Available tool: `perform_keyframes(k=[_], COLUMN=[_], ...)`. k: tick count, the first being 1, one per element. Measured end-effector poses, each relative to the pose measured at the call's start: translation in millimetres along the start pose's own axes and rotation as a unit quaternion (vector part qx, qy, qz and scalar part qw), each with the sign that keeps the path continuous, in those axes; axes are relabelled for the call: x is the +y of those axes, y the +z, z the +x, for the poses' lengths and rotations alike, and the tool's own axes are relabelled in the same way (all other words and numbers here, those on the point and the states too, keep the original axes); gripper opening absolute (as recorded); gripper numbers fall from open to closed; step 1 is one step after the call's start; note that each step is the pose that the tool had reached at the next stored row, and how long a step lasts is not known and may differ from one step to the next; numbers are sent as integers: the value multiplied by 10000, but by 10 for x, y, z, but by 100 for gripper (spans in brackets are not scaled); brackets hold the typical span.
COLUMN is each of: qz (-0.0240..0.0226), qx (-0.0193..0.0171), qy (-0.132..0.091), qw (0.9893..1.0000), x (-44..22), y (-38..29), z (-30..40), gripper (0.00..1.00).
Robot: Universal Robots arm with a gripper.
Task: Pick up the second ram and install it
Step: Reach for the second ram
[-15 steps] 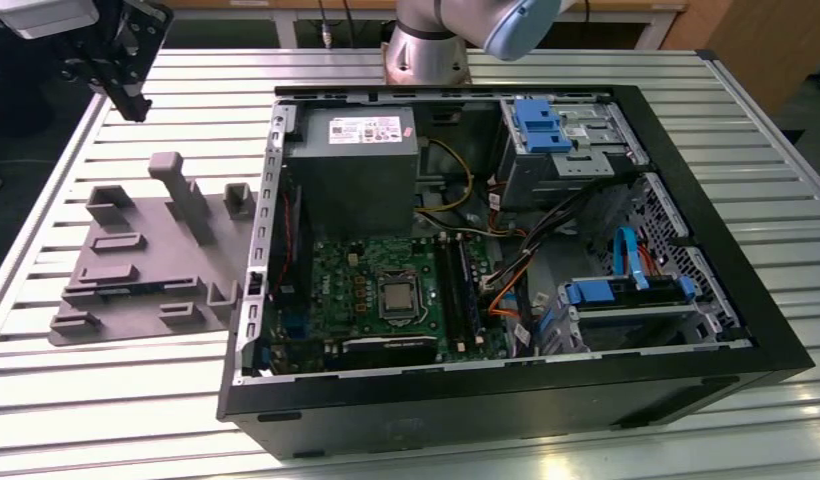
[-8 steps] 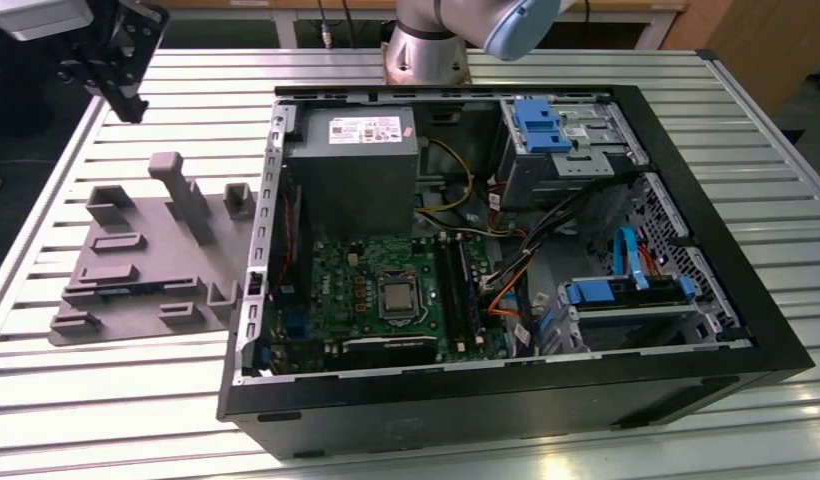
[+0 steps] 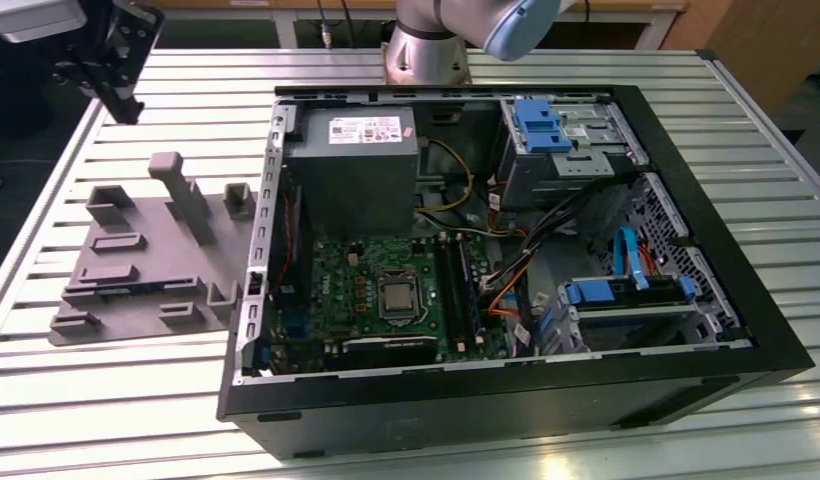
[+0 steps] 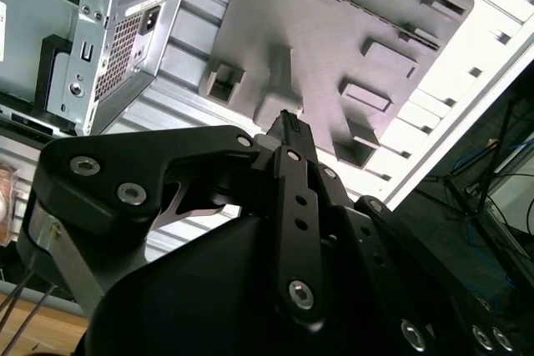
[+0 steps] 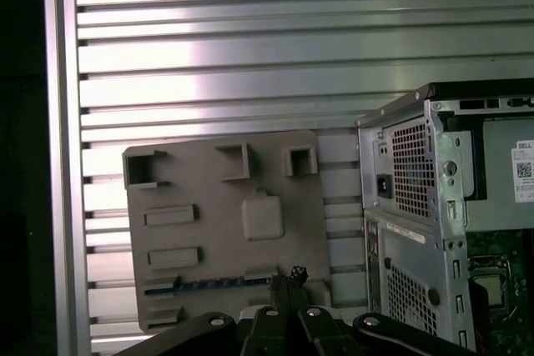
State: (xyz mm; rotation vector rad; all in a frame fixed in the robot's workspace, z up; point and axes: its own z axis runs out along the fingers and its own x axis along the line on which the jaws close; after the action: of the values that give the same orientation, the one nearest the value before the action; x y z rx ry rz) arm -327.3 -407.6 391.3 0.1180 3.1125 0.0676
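The slatted metal counter (image 3: 143, 400) carries everything, and in the exterior view it runs past all sides of the work. On it lies the open black computer case (image 3: 517, 410), on its side. Inside are a grey power supply (image 3: 350, 170) towards the far end and a green motherboard (image 3: 370, 270) below it, with blue drive brackets on the exterior view's right. The arm (image 3: 430, 40) rises from behind the case at the far edge of the counter.

On the exterior view's left, just beside the case, a flat grey holder tray (image 3: 143, 270) rests on the slats. It has raised blocks, pockets and one tall post. Both wrist views look down on this tray (image 5: 217, 172), with the vented rear corner of the case next to it.

The end effector (image 3: 121, 105) hangs in the air high above the tray and clear of it. In both wrist views its black fingers (image 5: 292, 277) are pressed together with nothing between them.

The second ram (image 5: 209, 284) sits in the tray. In the first wrist view it shows as a thin dark strip with blue marks, lying in a long slot along the tray edge nearest the fingertips. The end effector is above it and not touching it.
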Motion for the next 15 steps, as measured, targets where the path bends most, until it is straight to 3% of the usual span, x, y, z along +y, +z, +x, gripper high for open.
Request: perform_keyframes(k=[15], qz=[0], qx=[0], qy=[0], qw=[10000], x=[-52], y=[15], z=[66], gripper=[11])
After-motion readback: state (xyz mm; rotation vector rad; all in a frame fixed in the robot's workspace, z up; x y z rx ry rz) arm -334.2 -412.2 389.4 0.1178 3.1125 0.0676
